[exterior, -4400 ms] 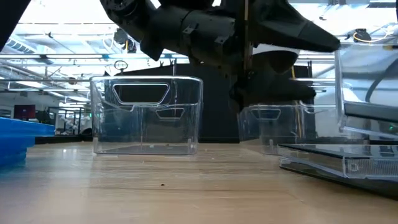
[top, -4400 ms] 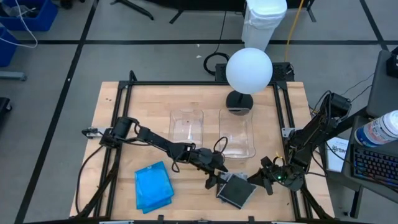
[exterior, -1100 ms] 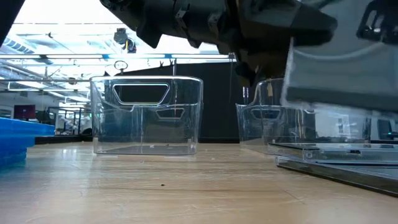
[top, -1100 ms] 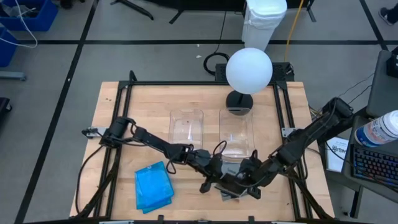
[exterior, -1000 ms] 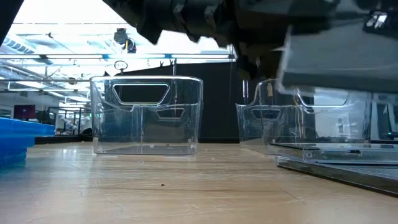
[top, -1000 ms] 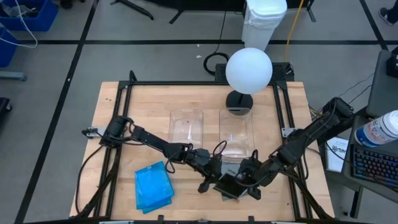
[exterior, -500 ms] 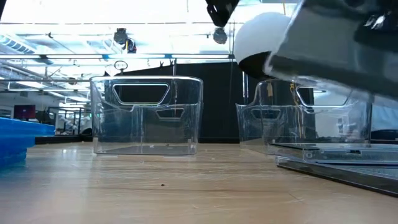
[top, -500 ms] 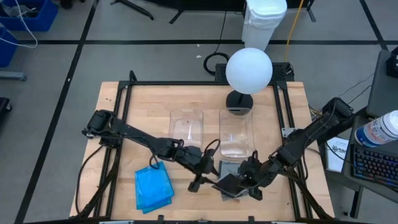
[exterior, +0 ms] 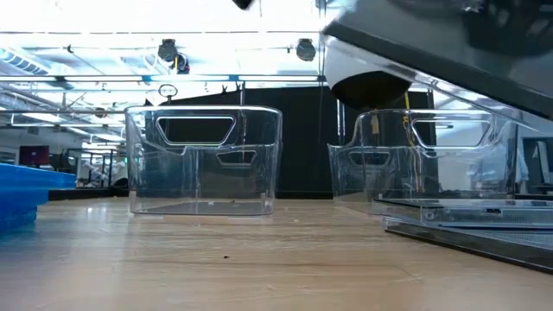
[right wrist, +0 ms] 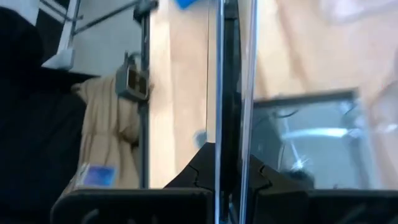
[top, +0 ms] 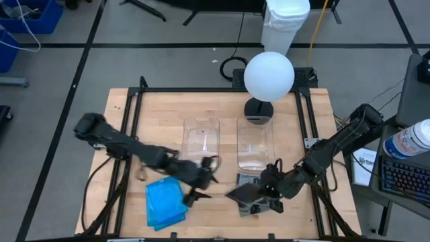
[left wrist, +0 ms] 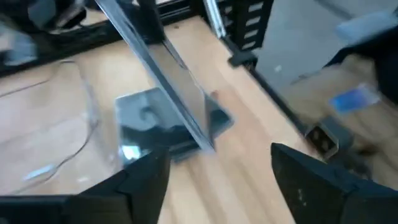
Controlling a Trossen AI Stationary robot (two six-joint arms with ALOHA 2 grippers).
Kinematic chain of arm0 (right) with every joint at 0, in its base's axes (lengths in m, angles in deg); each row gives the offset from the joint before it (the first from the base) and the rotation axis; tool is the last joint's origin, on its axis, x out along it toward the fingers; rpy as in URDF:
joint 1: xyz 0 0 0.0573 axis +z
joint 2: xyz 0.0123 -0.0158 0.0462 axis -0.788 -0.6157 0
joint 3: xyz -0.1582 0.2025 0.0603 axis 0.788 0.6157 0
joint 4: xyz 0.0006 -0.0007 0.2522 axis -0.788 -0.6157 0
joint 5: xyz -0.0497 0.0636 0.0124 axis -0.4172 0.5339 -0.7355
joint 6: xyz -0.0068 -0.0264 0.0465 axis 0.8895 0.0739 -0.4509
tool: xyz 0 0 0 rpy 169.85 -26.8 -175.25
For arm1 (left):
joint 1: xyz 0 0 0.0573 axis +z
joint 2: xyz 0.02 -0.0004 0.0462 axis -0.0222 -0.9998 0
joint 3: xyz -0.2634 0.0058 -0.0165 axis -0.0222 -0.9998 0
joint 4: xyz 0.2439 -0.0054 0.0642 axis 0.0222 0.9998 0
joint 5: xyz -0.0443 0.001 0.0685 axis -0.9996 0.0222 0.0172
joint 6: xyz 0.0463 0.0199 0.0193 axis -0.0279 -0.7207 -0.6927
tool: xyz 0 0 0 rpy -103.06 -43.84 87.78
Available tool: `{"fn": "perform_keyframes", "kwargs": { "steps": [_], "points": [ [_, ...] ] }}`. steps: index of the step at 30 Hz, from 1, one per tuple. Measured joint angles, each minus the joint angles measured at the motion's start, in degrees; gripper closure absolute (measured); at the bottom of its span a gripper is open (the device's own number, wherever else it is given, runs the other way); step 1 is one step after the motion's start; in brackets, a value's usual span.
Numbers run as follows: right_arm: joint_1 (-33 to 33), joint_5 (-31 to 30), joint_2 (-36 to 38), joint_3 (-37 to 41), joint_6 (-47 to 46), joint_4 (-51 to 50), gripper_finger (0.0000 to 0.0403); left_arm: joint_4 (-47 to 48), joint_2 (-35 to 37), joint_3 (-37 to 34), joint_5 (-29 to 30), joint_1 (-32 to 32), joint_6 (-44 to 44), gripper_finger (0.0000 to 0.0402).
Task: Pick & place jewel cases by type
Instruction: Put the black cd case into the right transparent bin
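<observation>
**Handover done: dark jewel case now with right arm alone**

Fingers of the right gripper (top: pixel 263 190) are pinching a dark grey jewel case (top: pixel 243 193) by its edge, holding it tilted in the air just above the rest of the grey jewel-case pile (top: pixel 256 204) lying flat on the table (top: pixel 121 121). In the right wrist view the case (right wrist: pixel 231 81) is standing edge-on between that gripper's closed fingers (right wrist: pixel 214 163).

Left gripper (top: pixel 196 180) is pulling away: a second ago it was up against this same case beside the right gripper; now it is well apart from it, swinging back over the blue jewel cases (top: pixel 165 200), its fingers (left wrist: pixel 140 180) spread wide with nothing between them.

Meaning, as I judge it: the case is passing fully to the right arm. Right-hand clear tub (top: pixel 255 144) is sitting just beyond the right fingers, likely the drop for grey cases; left-hand clear tub (top: pixel 201 136) lies beyond the left fingers. Both tubs are looking bare inside, so sorting is barely underway.
</observation>
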Motion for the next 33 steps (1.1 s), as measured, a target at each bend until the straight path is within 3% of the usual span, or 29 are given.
{"fn": "perform_keyframes", "kwargs": {
  "steps": [6, 11, 14, 16, 20, 29, 33],
  "points": [
    [0.0, -15.5, 7.6, 0.0, 1.9, -3.9, 0.0393, -9.7, 13.9, -14.9, 17.2, -6.0, -1.6, 0.0225],
    [0.0, -29.9, 14.1, -0.1, 1.7, -8.0, 0.0393, -28.7, 21.7, -30.9, 26.3, -9.9, -5.9, 0.0316],
    [-0.7, -34.3, 17.2, -0.1, -1.0, -9.9, 0.0393, -39.1, 23.4, -39.0, 29.3, -10.5, -10.7, 0.0372],
    [-1.6, -33.6, 18.8, -0.1, -3.0, -12.1, 0.0393, -45.6, 23.8, -42.9, 29.6, -10.2, -12.3, 0.0393],
    [-4.5, -30.8, 21.5, -0.1, -8.3, -16.2, 0.0392, -52.7, 23.9, -47.8, 28.7, -9.2, -14.0, 0.0382],
    [-15.1, -18.8, 21.6, -0.1, -14.7, -19.9, 0.0394, -52.9, 23.9, -48.1, 28.6, -8.9, -14.2, 0.0397],
    [-20.1, -12.3, 18.7, -0.1, -20.6, -24.6, 0.0395, -52.7, 23.9, -48.1, 28.6, -8.9, -14.5, 0.0380]
  ]
}}
